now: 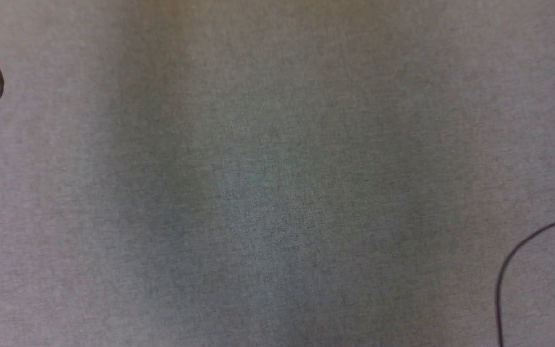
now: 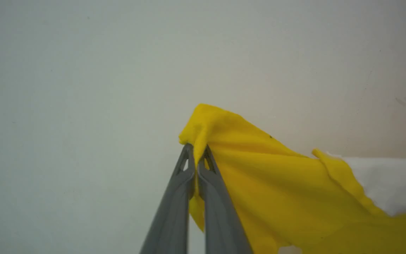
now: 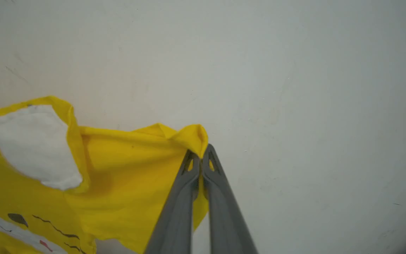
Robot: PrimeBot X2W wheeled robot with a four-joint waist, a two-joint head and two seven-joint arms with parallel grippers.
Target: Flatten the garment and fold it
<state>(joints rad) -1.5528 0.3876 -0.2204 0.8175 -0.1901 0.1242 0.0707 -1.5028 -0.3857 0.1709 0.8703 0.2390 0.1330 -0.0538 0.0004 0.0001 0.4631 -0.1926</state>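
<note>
Pinching a bunched edge of the yellow T-shirt (image 2: 277,183), the left gripper (image 2: 196,155) has its jaws closed tight on the cloth; the right gripper (image 3: 200,158) clamps another edge likewise. Beyond the fingers, the shirt's white patches and black lines spread against a pale surface (image 3: 294,70).

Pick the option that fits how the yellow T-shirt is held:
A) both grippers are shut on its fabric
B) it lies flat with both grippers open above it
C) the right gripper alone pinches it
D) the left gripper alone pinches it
A: the left gripper and the right gripper each clamp a bunched fold of the yellow T-shirt between shut fingers.
</note>
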